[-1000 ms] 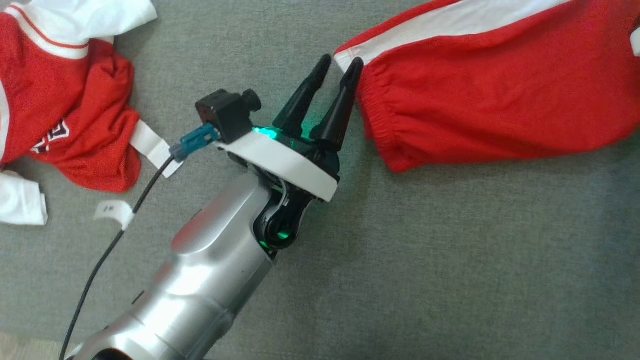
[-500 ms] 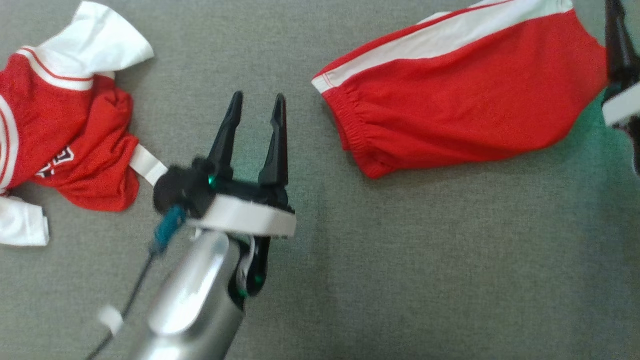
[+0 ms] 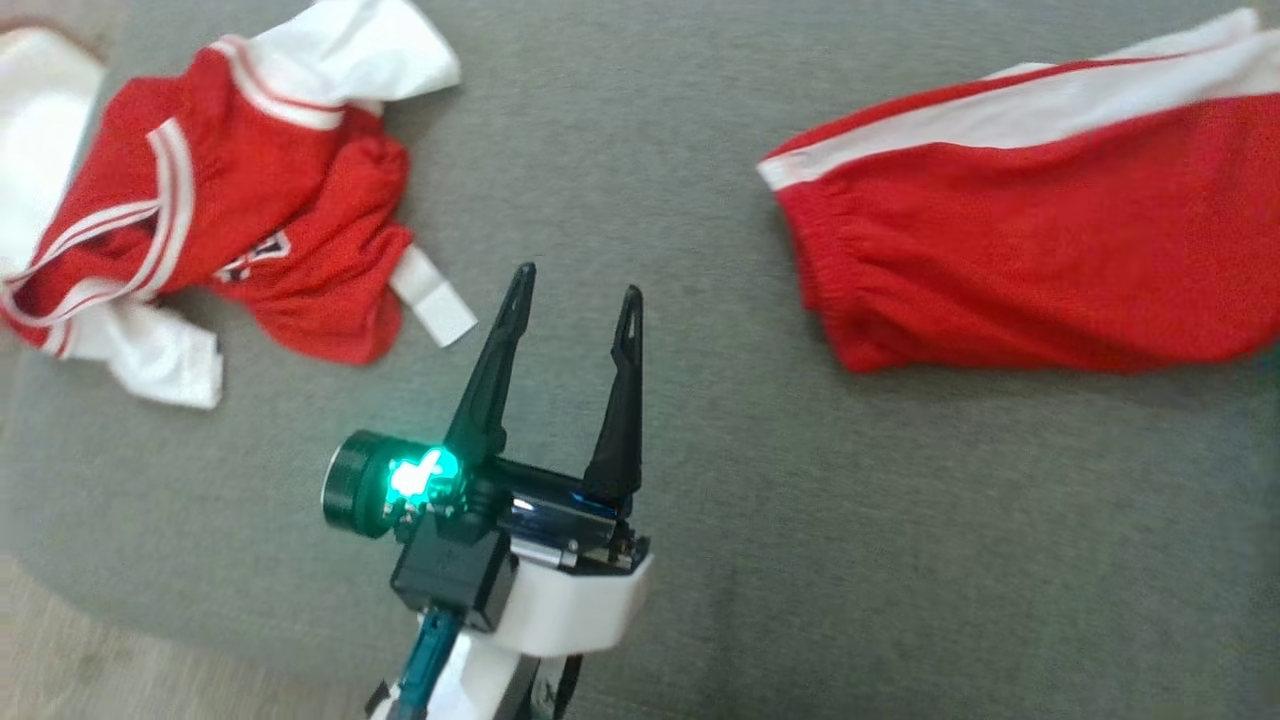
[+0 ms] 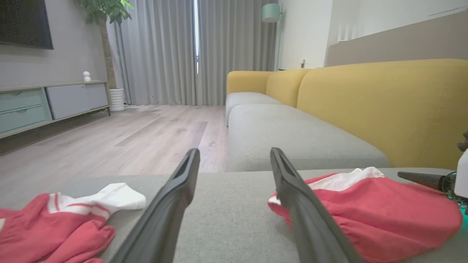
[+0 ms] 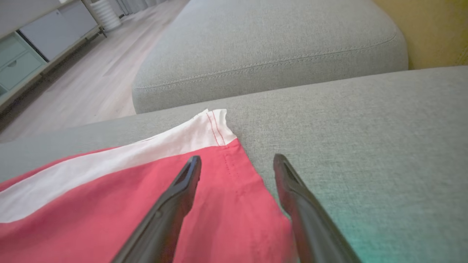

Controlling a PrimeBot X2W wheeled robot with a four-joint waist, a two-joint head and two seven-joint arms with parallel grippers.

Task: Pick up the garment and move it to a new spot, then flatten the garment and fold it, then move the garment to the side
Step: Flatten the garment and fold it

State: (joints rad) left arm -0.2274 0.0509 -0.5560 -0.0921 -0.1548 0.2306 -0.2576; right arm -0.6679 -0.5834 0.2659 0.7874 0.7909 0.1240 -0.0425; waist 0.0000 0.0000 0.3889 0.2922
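We count two red-and-white garments on one grey cushion (image 3: 700, 560): one shorts (image 3: 1040, 270) near its right edge, one jersey (image 3: 260, 220) near its left. Two grippers, the left gripper (image 3: 578, 282) and the right gripper (image 5: 237, 158), two dark fingers each.

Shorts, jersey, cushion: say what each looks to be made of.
Shorts: soft matte red cloth, likely a light knit or woven; gathered elastic waistband, stitched white stripe.
Jersey: thin limp fabric, possibly sports mesh; it crumples into soft folds, though blur hides the weave.
Cushion: grey woven upholstery, matte; a fine grain shows up close.
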